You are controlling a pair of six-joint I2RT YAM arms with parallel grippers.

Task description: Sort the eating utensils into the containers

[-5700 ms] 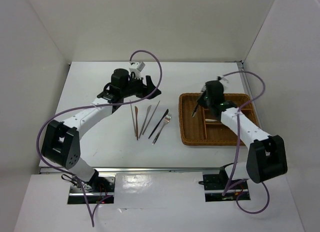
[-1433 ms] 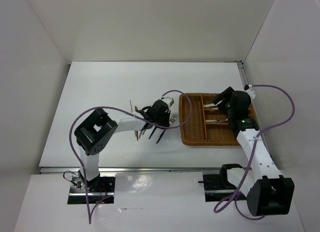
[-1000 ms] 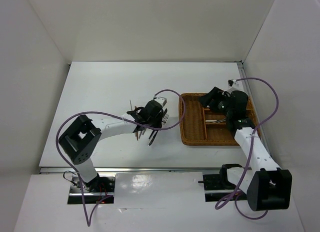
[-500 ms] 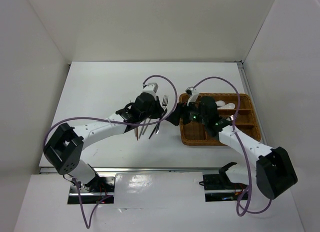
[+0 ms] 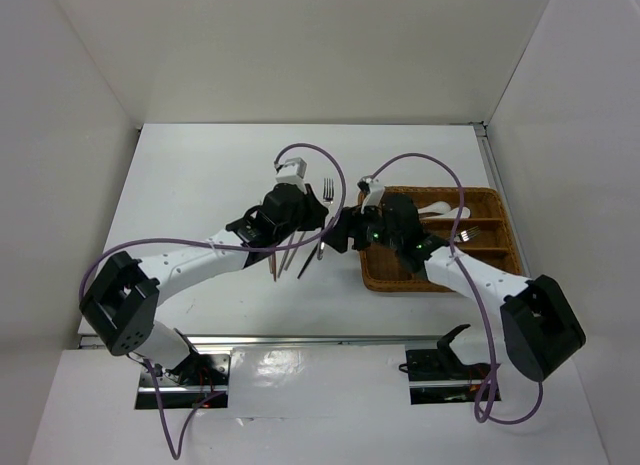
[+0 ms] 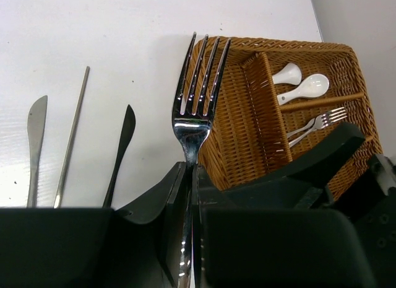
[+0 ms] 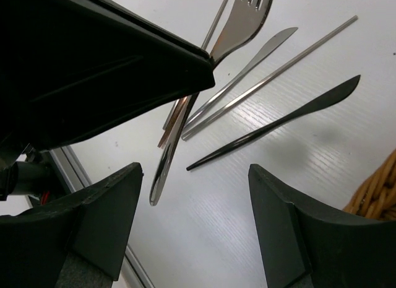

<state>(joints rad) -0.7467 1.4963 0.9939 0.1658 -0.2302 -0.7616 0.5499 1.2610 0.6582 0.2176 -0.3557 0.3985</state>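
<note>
A silver fork (image 6: 198,83) stands clamped by its handle in my left gripper (image 6: 190,170), tines pointing to the back of the table. From above, the fork (image 5: 327,193) hangs over the table just left of the tray (image 5: 430,285), with the left gripper (image 5: 314,223) to the left of it. My right gripper (image 5: 346,232) is open at the tray's left edge, facing the fork. In the right wrist view its fingers (image 7: 99,226) stand wide apart beside the fork's handle (image 7: 168,161), not touching it. White spoons (image 6: 303,85) and a fork (image 6: 317,122) lie in tray compartments.
A silver knife (image 6: 35,145), a metal chopstick (image 6: 71,133) and a dark knife (image 6: 121,148) lie on the table left of the tray. A brownish piece (image 7: 168,128) lies under the fork handle. The two arms are close together over the table's middle.
The left gripper has lifted the fork off the table and carried it toward the back of the table. The right arm has swung left from over the tray to the fork, its jaws open.
</note>
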